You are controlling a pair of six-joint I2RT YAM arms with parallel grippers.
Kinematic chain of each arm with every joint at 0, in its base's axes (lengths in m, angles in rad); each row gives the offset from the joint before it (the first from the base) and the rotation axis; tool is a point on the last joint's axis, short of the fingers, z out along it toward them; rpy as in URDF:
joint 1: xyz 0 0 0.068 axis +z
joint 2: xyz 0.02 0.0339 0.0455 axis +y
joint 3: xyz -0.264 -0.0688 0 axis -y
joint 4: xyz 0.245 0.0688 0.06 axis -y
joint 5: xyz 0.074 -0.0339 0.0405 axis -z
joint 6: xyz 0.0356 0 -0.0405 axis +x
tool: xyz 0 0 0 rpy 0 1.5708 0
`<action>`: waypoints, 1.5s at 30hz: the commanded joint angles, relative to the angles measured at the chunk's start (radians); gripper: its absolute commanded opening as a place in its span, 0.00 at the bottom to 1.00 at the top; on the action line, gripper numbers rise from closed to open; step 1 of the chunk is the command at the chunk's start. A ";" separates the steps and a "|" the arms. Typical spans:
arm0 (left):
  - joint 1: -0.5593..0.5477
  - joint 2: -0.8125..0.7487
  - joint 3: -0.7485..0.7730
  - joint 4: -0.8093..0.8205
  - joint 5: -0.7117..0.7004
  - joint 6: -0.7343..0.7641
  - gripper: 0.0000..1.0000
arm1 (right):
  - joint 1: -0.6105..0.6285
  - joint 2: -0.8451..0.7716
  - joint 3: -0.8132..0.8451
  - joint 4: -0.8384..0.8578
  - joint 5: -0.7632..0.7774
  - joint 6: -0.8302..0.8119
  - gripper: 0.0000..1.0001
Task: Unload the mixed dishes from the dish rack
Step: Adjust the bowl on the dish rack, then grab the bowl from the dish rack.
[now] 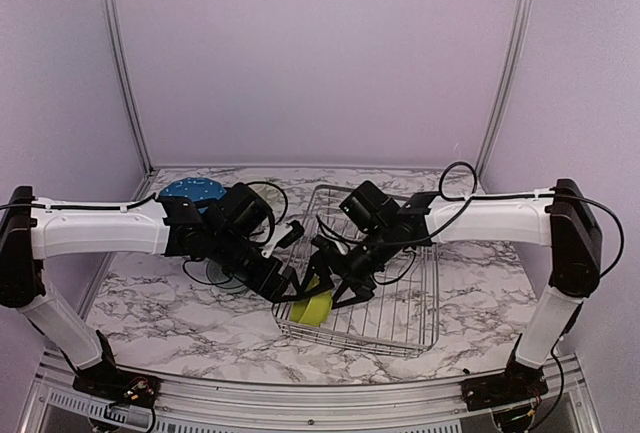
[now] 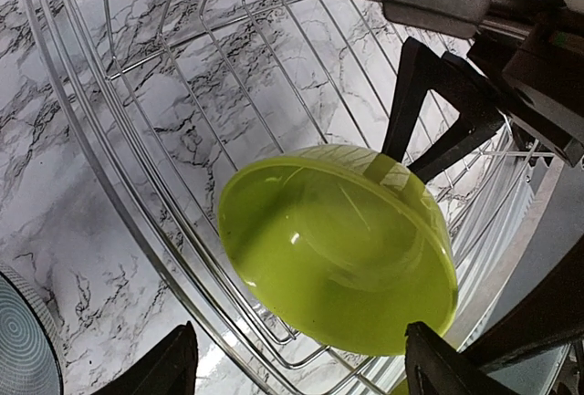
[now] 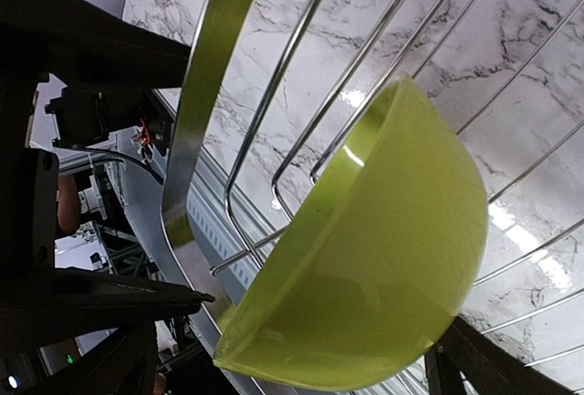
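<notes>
A lime-green bowl (image 1: pixel 315 306) stands on its edge in the near-left corner of the dish rack (image 1: pixel 405 243), leaning on the wires. My left gripper (image 1: pixel 296 287) hangs just left of it, open. In the left wrist view the bowl (image 2: pixel 338 249) lies ahead of the spread left gripper (image 2: pixel 301 369), apart from both fingers. My right gripper (image 1: pixel 344 290) comes in from the right, also open. The right wrist view shows the bowl (image 3: pixel 365 267) between the wide fingers of the right gripper (image 3: pixel 292 368). A blue dotted plate (image 1: pixel 192 191) rests on the table at the back left.
A pale grey-green ribbed plate (image 2: pixel 18 340) lies on the marble table beside the rack, under the left arm (image 1: pixel 100 228). The right arm's black fingers (image 2: pixel 429 103) reach over the rack wires (image 2: pixel 137 140). Both arms crowd together over the rack's near-left corner.
</notes>
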 commanded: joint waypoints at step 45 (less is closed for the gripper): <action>0.004 -0.135 -0.022 -0.052 -0.338 -0.026 0.85 | -0.053 0.104 -0.063 0.234 -0.205 0.151 0.73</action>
